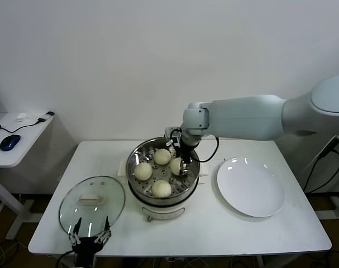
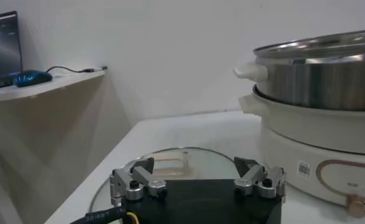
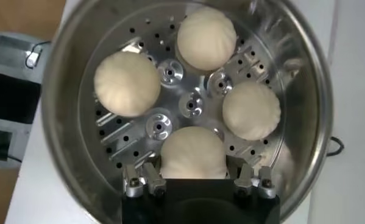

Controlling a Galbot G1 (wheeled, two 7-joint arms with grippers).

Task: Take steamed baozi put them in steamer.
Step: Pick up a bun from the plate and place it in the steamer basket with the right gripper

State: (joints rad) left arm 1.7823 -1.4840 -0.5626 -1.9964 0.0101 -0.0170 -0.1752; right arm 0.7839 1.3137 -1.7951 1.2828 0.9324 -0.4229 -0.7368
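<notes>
1. My right gripper (image 3: 194, 182) is inside the steamer (image 1: 137, 153), jaws closed on the fourth baozi (image 3: 193, 153), still held just over the tray.
2. All four steamed baozi (image 1: 143, 171) are inside; the plate (image 1: 251, 187) is bare, so I judge only setting down the fourth and withdrawing remain.
3. My left gripper (image 2: 197, 185) idles, jaws apart, by the glass lid (image 1: 92, 205) at the table (image 1: 214, 223) edge.

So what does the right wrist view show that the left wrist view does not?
Only the right wrist view: three baozi on the perforated tray, the right pincer gripping a fourth, the nearest one. Only the left wrist view: the glass lid beyond the open left pincer, and the side table. Both show the steamer.
</notes>
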